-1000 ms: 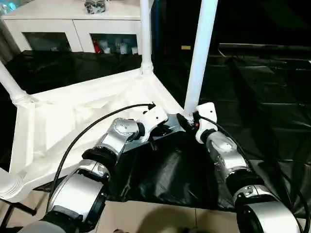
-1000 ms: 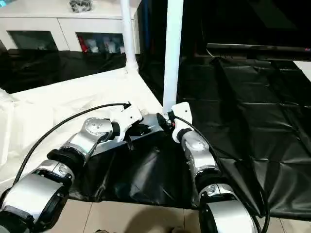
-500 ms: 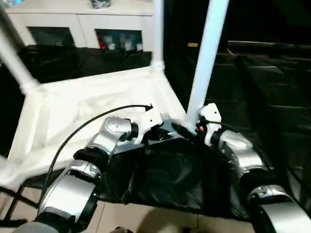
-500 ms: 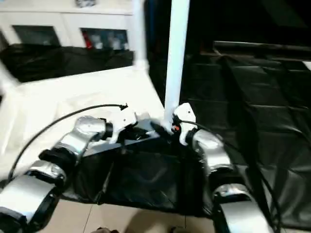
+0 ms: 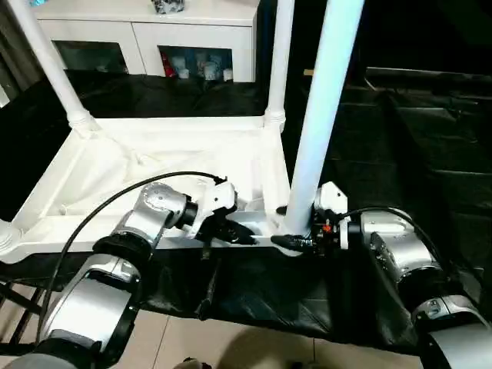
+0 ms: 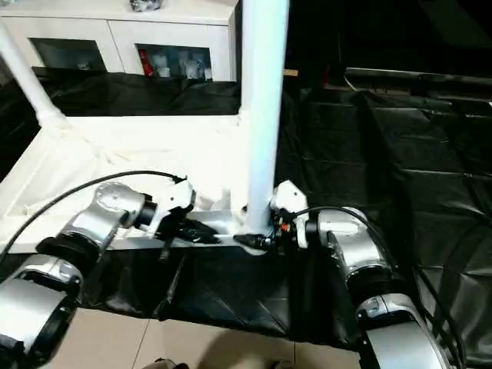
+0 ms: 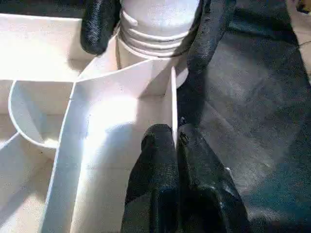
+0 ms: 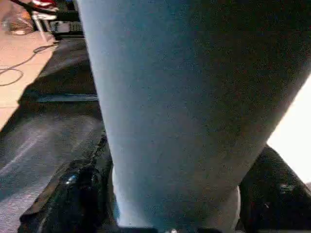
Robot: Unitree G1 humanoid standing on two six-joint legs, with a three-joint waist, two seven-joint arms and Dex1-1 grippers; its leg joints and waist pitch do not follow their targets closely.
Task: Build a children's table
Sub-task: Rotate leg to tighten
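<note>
- Three white legs stand up from the upturned tabletop (image 5: 146, 150): the near-corner leg (image 5: 319, 115) between my two grippers, a far leg (image 5: 279, 58) beyond it, and a far-left leg (image 5: 46, 61) in its own corner socket.
- My left gripper (image 7: 175, 141): jaws clamped on the thin side wall (image 7: 173, 97) of the tabletop, one finger (image 7: 154, 160) on each face, just short of the near-corner socket.
- My right gripper (image 5: 296, 234): jaws wrapped around the base of the near-corner leg, a black finger (image 7: 99, 24) on either side of the ribbed collar where it enters the socket. Grasp is still closing on the leg.
- Leg upright between my right fingers; the tabletop's ribbed underside faces up.
- Tabletop lies on black sheeting (image 5: 415, 146). A white cabinet (image 5: 146, 34) with glass doors stands well beyond the far legs.
</note>
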